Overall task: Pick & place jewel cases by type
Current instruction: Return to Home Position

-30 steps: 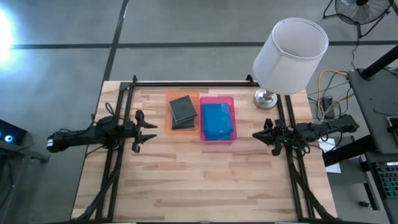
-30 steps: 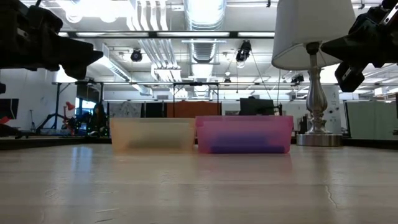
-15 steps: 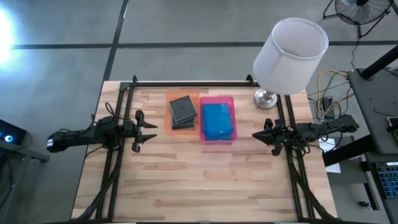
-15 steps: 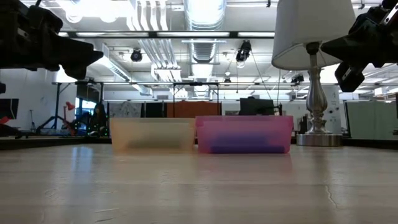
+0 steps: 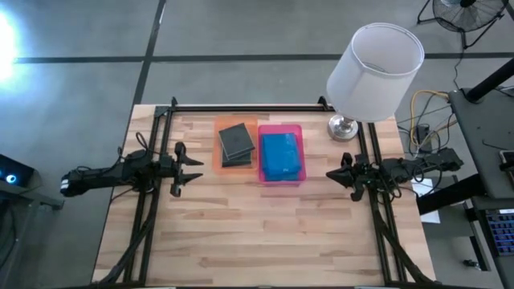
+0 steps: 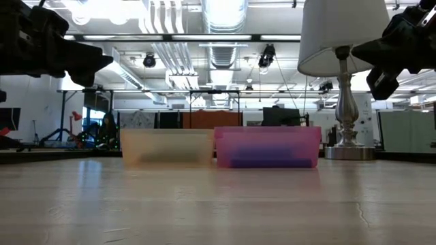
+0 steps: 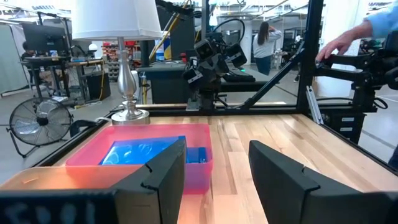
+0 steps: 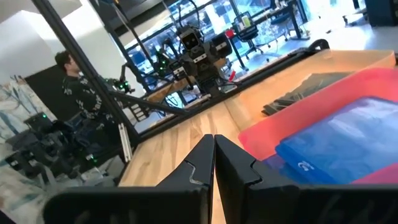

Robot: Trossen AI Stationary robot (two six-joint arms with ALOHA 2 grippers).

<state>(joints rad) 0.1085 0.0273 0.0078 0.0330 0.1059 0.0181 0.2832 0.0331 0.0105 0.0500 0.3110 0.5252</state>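
The dark cases [image 5: 236, 141] lie in the orange tray [image 5: 237, 169], at the far middle of the wooden table [image 5: 265, 233]. They make a small pile, the upper one turned a little against the one under it. The blue cases [image 5: 280, 156] lie piled in the pink tray [image 5: 281, 128], which stands just beside the orange tray, on the side nearer the right arm; the two trays touch or almost touch. How many cases are in each pile, I cannot tell. In the low view the blue pile shows as a dark band through the pink wall.

The left gripper [image 5: 195, 169] hangs above the left edge of the table, well apart from the trays and pointing toward them. Its fingers [image 7: 161, 177] are spread apart, with nothing between them. The right gripper [image 5: 329, 173] hangs above the right edge, opposite the left one. Its fingers [image 8: 233, 168] are pressed together and hold nothing.

A lamp [image 5: 375, 72] with a white shade stands at the far right corner of the table, near the pink tray. Beyond the table, a person [image 8: 68, 93] stands in the room, and a hand [image 7: 336, 46] reaches onto a black frame.
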